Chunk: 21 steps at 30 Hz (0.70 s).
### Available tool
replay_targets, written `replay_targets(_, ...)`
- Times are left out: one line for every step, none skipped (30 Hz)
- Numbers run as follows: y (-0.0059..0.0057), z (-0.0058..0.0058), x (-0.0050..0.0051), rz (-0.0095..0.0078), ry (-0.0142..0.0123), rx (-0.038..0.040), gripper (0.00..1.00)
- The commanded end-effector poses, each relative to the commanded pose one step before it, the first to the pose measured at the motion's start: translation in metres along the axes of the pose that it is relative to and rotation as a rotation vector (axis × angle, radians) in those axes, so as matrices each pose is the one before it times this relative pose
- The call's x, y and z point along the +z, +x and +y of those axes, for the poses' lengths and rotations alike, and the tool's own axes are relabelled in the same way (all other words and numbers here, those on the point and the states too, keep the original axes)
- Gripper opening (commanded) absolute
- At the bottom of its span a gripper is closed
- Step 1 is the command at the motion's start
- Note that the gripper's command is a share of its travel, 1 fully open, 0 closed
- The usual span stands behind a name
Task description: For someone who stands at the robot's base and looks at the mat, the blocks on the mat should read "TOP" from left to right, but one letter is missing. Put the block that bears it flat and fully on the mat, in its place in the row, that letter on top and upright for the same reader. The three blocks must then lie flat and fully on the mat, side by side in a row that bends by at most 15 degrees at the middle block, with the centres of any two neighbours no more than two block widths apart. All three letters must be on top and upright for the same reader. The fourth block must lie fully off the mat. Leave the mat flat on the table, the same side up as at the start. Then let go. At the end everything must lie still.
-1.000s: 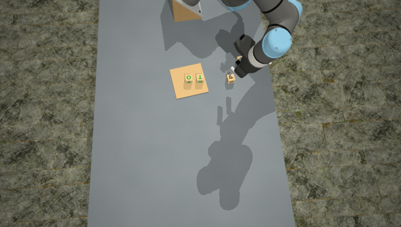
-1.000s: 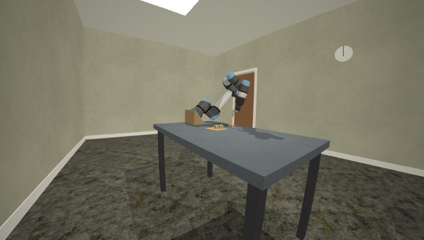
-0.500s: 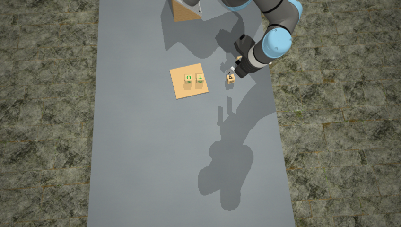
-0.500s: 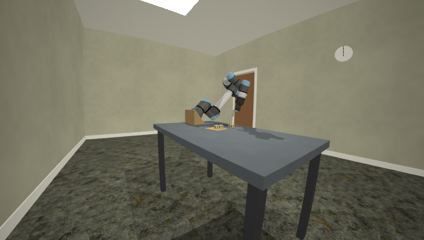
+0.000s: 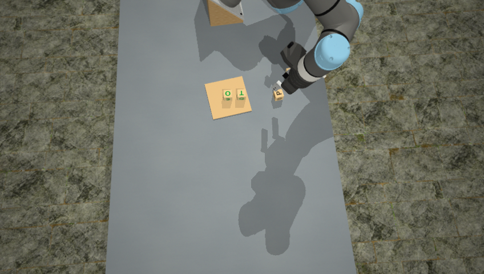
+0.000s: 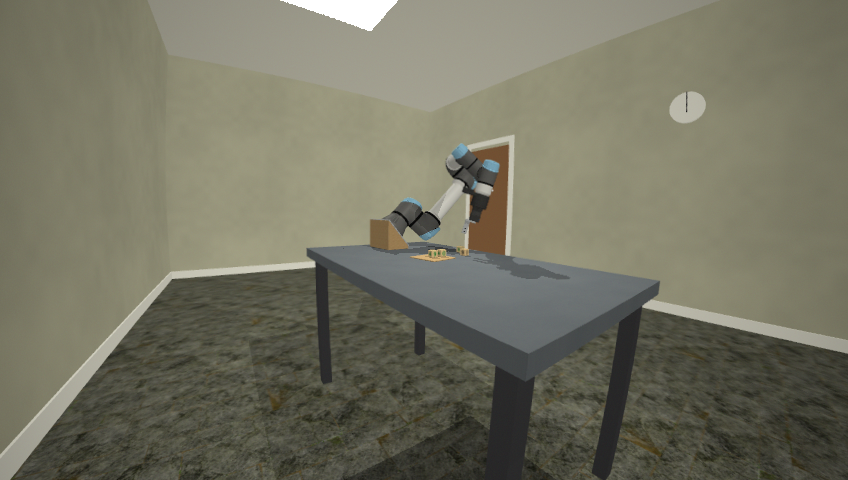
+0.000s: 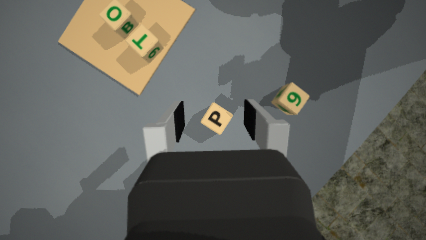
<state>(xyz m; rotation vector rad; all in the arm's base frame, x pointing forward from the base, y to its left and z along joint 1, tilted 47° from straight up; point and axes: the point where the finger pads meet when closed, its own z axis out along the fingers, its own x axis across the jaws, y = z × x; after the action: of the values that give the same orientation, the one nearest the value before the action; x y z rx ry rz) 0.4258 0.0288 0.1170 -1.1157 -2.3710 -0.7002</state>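
Note:
A tan mat (image 5: 217, 108) (image 7: 172, 17) (image 6: 421, 258) lies on the grey table (image 5: 190, 190). On it stand two blocks side by side, one with a green O (image 5: 227, 93) (image 7: 113, 13) on top and one with a green T (image 5: 240, 92) (image 7: 141, 44). A block with a black P (image 5: 278, 93) (image 7: 216, 118) (image 6: 463, 251) on top lies on the table, right of the mat in the top view. My gripper (image 5: 279, 84) (image 7: 214, 112) (image 6: 465, 227) is open. It hangs above the P block, which shows between the two fingers in the wrist view, and it does not touch the block.
A fourth block with a green 9 (image 7: 291, 98) on top lies on the table just beyond the P block, near the table's edge; my arm mostly hides it in the top view. The arm's brown wedge base (image 5: 224, 13) (image 6: 385, 234) stands at the table's end.

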Motion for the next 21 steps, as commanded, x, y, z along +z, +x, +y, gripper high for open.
replay_targets(-0.04454,-0.04223,0.00907,-0.00167,0.00085,0.00264,1.0)
replay_targets(-0.01322,-0.01472,0.00365,0.00027,-0.00005,-0.00005,1.0)
replay_targets(-0.01107,-0.01337,0.00349,0.00064,-0.00022,-0.00018,1.0)
replay_targets(-0.00814,-0.01054,0.00286,0.00075,-0.00029,-0.00023,1.0)
replay_targets(-0.00499,-0.00679,0.0019,0.00059,-0.00025,-0.00019,1.0)
replay_targets(-0.00218,-0.00305,0.00087,0.00029,-0.00013,-0.00009,1.0)
replay_targets(-0.00036,-0.00051,0.00015,0.00005,-0.00002,-0.00002,1.0)
replay_targets(0.0,0.0,0.0,0.0,0.0,0.0,1.0)
replay_targets(0.0,0.0,0.0,0.0,0.0,0.0,1.0)
replay_targets(0.0,0.0,0.0,0.0,0.0,0.0,1.0)
replay_targets(0.0,0.0,0.0,0.0,0.0,0.0,1.0)
replay_targets(0.0,0.0,0.0,0.0,0.0,0.0,1.0)
replay_targets(0.0,0.0,0.0,0.0,0.0,0.0,1.0)
replay_targets(0.0,0.0,0.0,0.0,0.0,0.0,1.0)
replay_targets(0.0,0.0,0.0,0.0,0.0,0.0,1.0)
replay_targets(0.0,0.0,0.0,0.0,0.0,0.0,1.0)
replay_targets(0.0,0.0,0.0,0.0,0.0,0.0,1.0)
replay_targets(0.0,0.0,0.0,0.0,0.0,0.0,1.0)
replay_targets(0.0,0.0,0.0,0.0,0.0,0.0,1.0)
replay_targets(0.0,0.0,0.0,0.0,0.0,0.0,1.0)
replay_targets(0.0,0.0,0.0,0.0,0.0,0.0,1.0)
